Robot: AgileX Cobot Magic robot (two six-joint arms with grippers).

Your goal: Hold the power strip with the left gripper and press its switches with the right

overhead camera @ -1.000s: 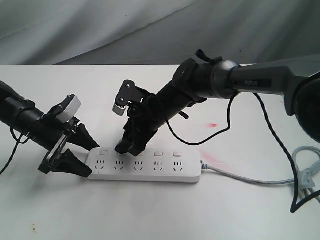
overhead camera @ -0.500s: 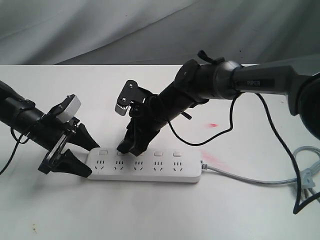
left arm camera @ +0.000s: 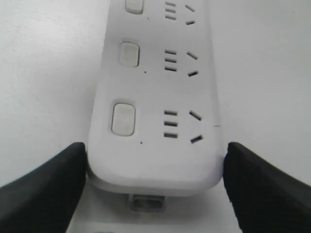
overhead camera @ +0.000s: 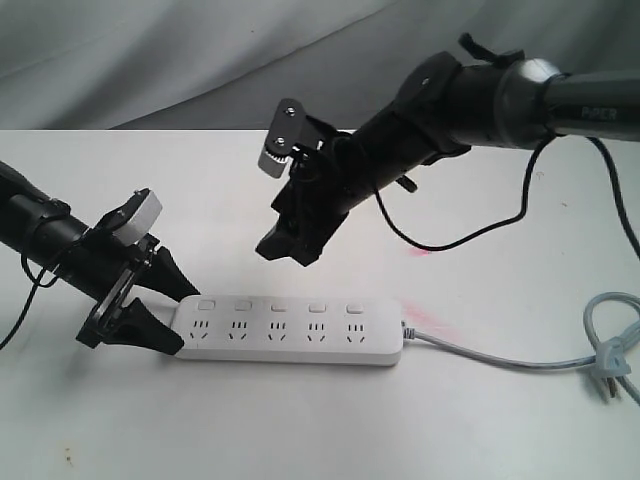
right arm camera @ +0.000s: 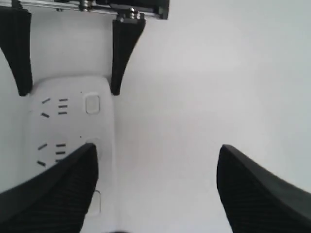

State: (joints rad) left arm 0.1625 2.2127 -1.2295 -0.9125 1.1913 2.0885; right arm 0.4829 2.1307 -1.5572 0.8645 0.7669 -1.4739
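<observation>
A: The left end effector (overhead camera: pixel 185 320) first: what is it doing?

B: It is clamped across the end of the power strip (overhead camera: pixel 300 335), with its black fingers (left arm camera: pixel 43 189) pressed one against each long side. The strip runs away from its tips, flat on the table (overhead camera: pixel 300 430).

A: And the switches (overhead camera: pixel 279 308)?

B: They sit in a row along one long edge of the strip, the first just beyond the left tips. Nothing touches any of them.

A: The right end effector (overhead camera: pixel 288 252)?

B: It is spread wide and holds nothing, hanging in the air above the middle of the row and well clear of it. In its own view, one of its fingers (right arm camera: pixel 48 194) is over the strip's switch edge and the other is over bare table.

A: What could go wrong?

B: I'd judge two things. With the tips so far apart, a descent could land on a socket or between two switches. The strip is also gripped at one end only, so an off-centre push further along might pivot it or slide it out of the grip. The grey cable (overhead camera: pixel 500 362), beyond the right end effector, could tug as well.
</observation>
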